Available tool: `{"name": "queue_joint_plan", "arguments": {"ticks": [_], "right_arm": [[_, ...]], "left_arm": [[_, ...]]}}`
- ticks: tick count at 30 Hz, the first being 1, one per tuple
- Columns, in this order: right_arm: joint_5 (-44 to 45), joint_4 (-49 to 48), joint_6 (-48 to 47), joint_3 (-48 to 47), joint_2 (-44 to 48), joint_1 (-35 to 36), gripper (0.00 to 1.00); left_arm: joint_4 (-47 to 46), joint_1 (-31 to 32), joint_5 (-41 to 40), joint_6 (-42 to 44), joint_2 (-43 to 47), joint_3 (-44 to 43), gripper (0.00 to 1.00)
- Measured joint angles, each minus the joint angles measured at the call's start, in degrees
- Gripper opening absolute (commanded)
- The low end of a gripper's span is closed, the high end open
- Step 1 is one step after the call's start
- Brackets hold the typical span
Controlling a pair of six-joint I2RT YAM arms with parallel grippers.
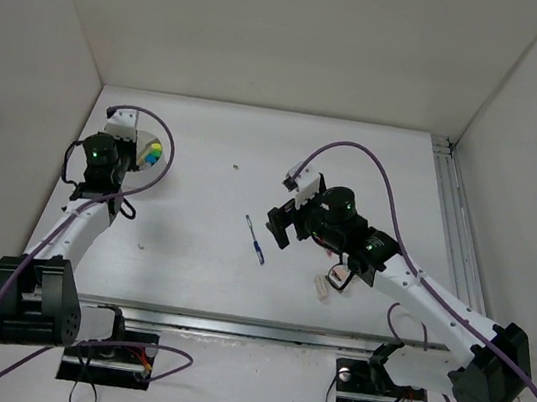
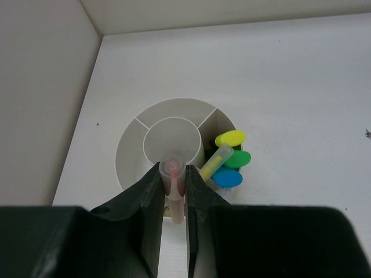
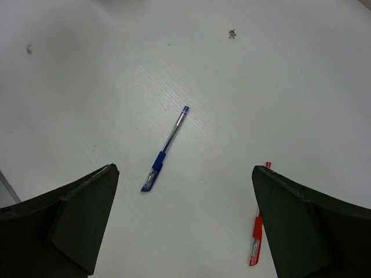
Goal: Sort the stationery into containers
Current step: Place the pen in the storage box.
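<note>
The round white tub (image 2: 133, 147) with inner dividers sits at the far left of the table (image 1: 141, 147). Highlighters with yellow (image 2: 230, 138), green (image 2: 237, 158) and blue (image 2: 227, 178) ends stand in its right compartment. My left gripper (image 2: 174, 176) is shut on a beige stick with a red-tipped clear cap (image 2: 173, 191), held upright over the tub's near rim. My right gripper (image 3: 185, 191) is open and empty above the table. A blue pen (image 3: 165, 148) lies between its fingers, also seen in the top view (image 1: 255, 238). A red pen (image 3: 257, 229) lies by the right finger.
A small white eraser block (image 1: 320, 287) and a red-marked item (image 1: 341, 273) lie under the right arm. White walls enclose the table on three sides. A metal rail (image 1: 456, 229) runs along the right edge. Tiny specks (image 3: 232, 34) dot the surface.
</note>
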State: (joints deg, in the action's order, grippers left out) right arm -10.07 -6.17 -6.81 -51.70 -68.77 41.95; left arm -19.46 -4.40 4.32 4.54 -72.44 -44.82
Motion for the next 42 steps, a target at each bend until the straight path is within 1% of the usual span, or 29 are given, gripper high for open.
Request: {"name": "queue_joint_plan", "arguments": {"ticks": [5, 13, 23, 31, 33, 37, 40, 41, 42], "right_arm": [[0.4, 1.5, -0.9, 0.0, 0.0, -0.7, 0.98], [1.2, 1.7, -1.3, 0.0, -0.5, -1.1, 0.98], [1.8, 2.4, -1.9, 0.0, -1.4, -1.8, 0.98], [1.7, 2.6, -1.8, 0.0, -1.6, -2.6, 0.98], [1.7, 2.6, -1.8, 0.0, -1.7, -2.6, 0.98], [1.4, 2.7, -1.6, 0.0, -1.7, -2.7, 0.98], [1.0, 2.8, -1.6, 0.0, -1.7, -2.7, 0.98], [0.8, 2.8, -1.5, 0.0, -1.7, -2.8, 0.98], [0.7, 2.8, -1.4, 0.0, -1.7, -2.9, 0.98]], "left_arm": [[-3.1, -1.7, 2.2, -0.1, -2.4, -0.9, 0.0], [-5.2, -2.1, 3.3, -0.1, -7.2, -2.8, 0.0], [-8.1, -2.1, 2.9, -1.3, -12.0, -2.8, 0.0], [-9.5, -2.1, 1.6, -4.0, -12.5, -2.3, 0.0], [-9.1, -2.1, 1.2, -4.9, -12.5, -2.2, 0.04], [-5.2, -2.1, -0.2, -6.8, -13.1, -2.8, 0.05], [-3.3, -2.1, -0.7, -8.0, -13.6, -2.8, 0.1], [-3.1, -2.1, -0.8, -8.3, -13.6, -2.8, 0.16], [-3.0, -2.1, -0.7, -8.5, -13.4, -2.8, 0.18]]}}
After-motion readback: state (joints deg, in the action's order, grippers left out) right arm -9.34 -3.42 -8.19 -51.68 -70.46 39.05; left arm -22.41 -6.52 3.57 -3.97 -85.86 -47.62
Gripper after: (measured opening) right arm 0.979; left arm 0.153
